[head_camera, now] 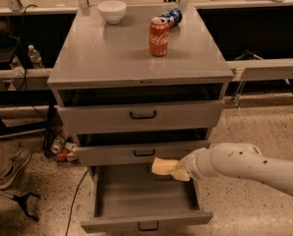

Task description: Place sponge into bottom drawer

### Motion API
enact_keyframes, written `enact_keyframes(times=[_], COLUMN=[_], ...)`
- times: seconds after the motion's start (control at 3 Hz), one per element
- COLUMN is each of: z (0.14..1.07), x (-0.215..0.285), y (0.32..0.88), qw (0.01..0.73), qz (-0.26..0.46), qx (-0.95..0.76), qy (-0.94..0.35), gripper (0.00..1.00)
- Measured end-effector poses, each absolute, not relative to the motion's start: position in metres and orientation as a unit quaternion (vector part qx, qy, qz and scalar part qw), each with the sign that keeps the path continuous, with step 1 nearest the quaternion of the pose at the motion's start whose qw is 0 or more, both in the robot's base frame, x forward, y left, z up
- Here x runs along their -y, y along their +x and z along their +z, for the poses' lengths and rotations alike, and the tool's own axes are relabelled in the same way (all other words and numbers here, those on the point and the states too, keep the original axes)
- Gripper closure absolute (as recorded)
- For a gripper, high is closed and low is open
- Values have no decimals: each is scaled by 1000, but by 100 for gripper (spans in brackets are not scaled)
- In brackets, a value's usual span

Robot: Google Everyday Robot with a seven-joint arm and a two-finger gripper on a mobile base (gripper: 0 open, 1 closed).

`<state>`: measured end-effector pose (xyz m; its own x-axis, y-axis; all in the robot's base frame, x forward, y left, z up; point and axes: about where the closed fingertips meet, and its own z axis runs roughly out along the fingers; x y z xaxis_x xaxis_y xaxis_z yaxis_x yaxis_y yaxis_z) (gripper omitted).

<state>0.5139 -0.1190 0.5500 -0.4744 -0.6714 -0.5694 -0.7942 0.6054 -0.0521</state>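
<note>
The pale yellow sponge (164,166) is held in my gripper (178,170), which reaches in from the right on a white arm (245,163). The sponge hangs over the right rear part of the open bottom drawer (141,195), just below the middle drawer's front. The bottom drawer is pulled out, grey, with a small black handle (147,226) on its front. Its inside shows nothing else in it. The gripper's fingers are mostly hidden behind the sponge and wrist.
On the grey cabinet top (102,53) stand a white bowl (112,10), an upright red soda can (159,36) and a blue can (171,17) lying down. A person's shoe (11,167) and cans (63,149) lie on the floor at the left.
</note>
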Motion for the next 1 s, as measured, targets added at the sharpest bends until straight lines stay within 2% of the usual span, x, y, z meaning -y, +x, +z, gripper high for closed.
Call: enact_keyframes(times=[0.67,1.0], z=[387,387], x=[108,108], y=[505,505], qw=[250,250], qz=[157,157], qx=[-891,-891], qy=[-346,-346], gripper=[100,100])
